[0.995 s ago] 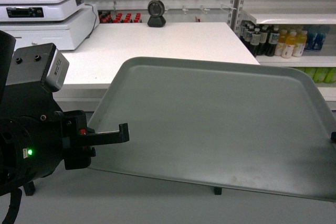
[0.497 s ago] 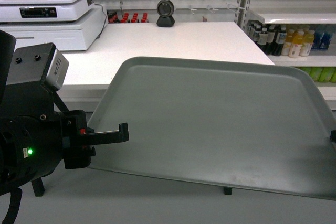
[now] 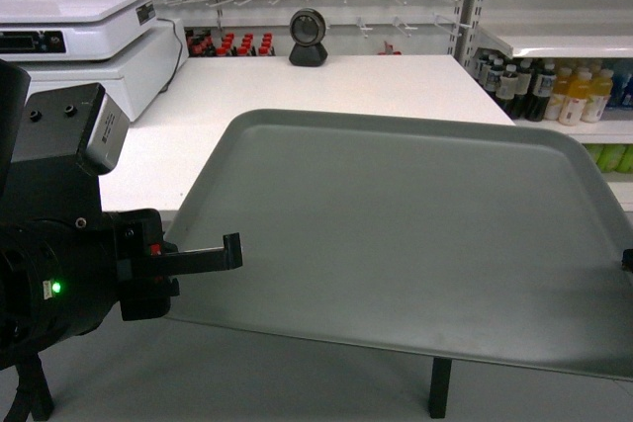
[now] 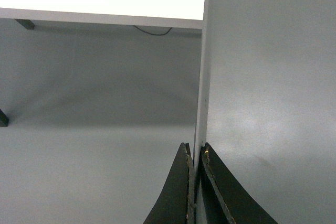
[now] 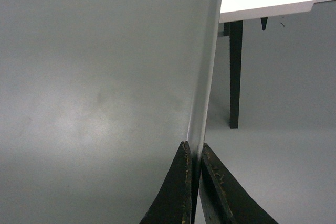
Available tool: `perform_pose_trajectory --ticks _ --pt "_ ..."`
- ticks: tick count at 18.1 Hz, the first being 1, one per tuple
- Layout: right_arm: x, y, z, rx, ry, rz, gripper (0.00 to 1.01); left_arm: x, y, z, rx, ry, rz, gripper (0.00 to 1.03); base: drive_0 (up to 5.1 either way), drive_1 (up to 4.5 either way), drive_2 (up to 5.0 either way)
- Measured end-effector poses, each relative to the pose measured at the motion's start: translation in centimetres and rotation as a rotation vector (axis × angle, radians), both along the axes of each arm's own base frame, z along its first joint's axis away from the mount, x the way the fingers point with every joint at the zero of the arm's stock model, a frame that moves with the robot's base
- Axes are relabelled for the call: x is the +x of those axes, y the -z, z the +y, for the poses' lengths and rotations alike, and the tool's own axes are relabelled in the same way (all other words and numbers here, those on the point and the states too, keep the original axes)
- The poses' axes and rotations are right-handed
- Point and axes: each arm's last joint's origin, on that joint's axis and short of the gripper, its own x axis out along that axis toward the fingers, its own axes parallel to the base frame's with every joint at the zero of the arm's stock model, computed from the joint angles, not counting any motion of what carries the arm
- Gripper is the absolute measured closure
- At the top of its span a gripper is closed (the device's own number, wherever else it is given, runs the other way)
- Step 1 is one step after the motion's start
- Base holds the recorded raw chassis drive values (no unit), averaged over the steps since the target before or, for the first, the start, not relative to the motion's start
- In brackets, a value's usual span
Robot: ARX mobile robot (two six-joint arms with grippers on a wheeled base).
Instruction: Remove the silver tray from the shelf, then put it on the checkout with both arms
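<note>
Checkout [image 3: 326,81] white countertop, beyond left claw [image 3: 233,250]; scale [image 3: 74,32] at its far-left, black scanner [image 3: 308,39] at back edge

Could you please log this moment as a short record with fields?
Held object: silver tray, empty, carried clear of any support
Left gripper: shut on tray's left rim
Right gripper: shut on tray's right rim
Checkout: ahead, beyond the tray's far edge
On checkout: white scale, black scanner
Shelf: right, bottled drinks below
</note>
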Motion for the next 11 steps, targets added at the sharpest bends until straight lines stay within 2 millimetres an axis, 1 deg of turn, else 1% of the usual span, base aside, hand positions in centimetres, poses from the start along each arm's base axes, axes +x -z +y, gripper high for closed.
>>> perform_pose_trajectory --ticks 11 --pt "0.01 -0.02 0.00 0.000 0.000 -0.002 0.98 0.03 -0.04 -0.01 -0.001 -0.001 -0.005 1.00 0.0 4.33 -4.3"
